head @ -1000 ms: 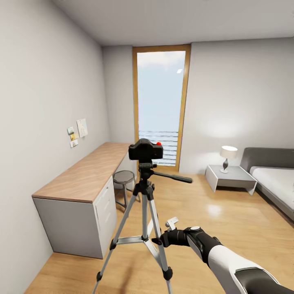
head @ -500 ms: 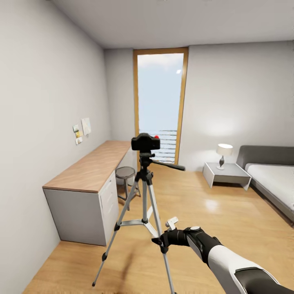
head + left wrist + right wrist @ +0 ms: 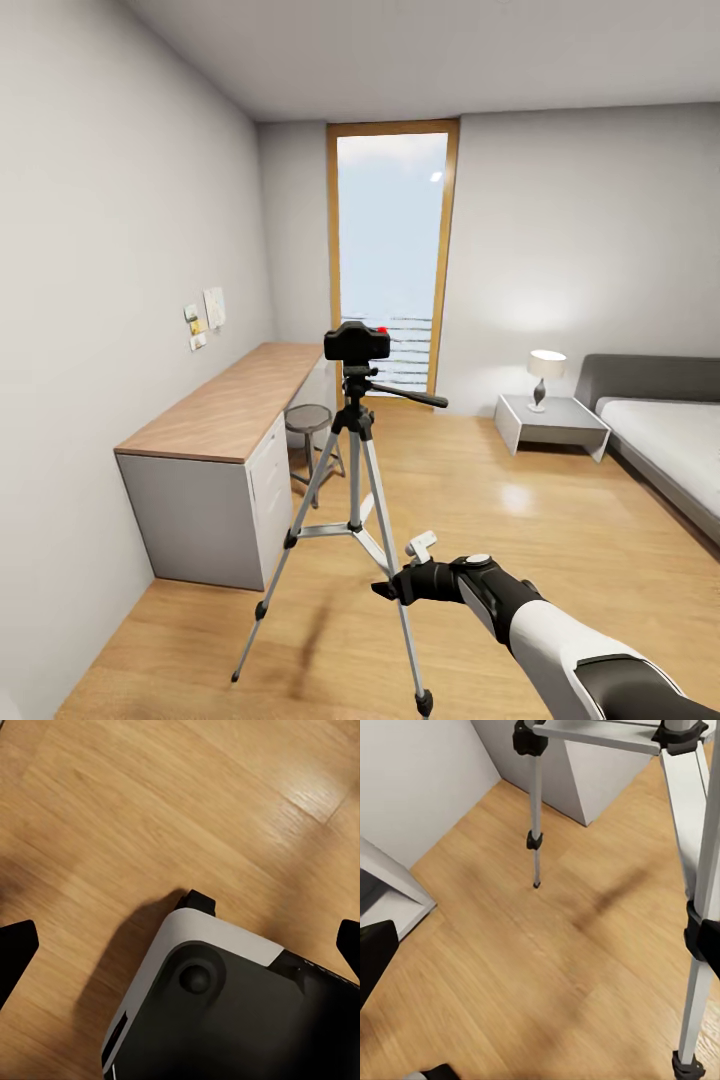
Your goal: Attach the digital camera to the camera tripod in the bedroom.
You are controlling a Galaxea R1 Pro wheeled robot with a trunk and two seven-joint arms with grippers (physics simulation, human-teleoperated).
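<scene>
- From my head, the bedroom's plank floor (image 3: 560,520) ran light and glossy up to a tall wood-framed window (image 3: 391,260) in the far grey wall.
- The camera tripod (image 3: 352,500) stood on that floor in the middle of the room, its three silver legs spread, its pan handle pointing toward the bed side.
- The digital camera (image 3: 357,343) sat on the tripod's head, upright, red button on top.
- Beside the tripod, against the near wall, ran a wood-topped desk (image 3: 225,405) with a grey front; a round stool (image 3: 307,420) stood between desk and tripod.
- On the tripod's other side, well apart, were a low white bedside table (image 3: 552,420) with a lamp (image 3: 545,372) and the grey bed (image 3: 665,430).
- My right gripper (image 3: 395,588) hung low, just in front of the tripod's nearest leg; I could not tell there how wide its jaws stood.
- Compared with a second before, the tripod and camera looked smaller and farther off, and more floor showed beneath the legs; the whole picture shifted, so it was my view that moved back.
- From my left wrist, I saw the same plank floor with a corner of my own grey and black base (image 3: 225,1012) on it; my left gripper's (image 3: 180,941) dark fingertips sat at opposite edges, spread wide, with nothing between them.
- From my right wrist, two tripod legs stood on the floor near the desk's grey front (image 3: 585,780); the jaws' spread could not be judged.
</scene>
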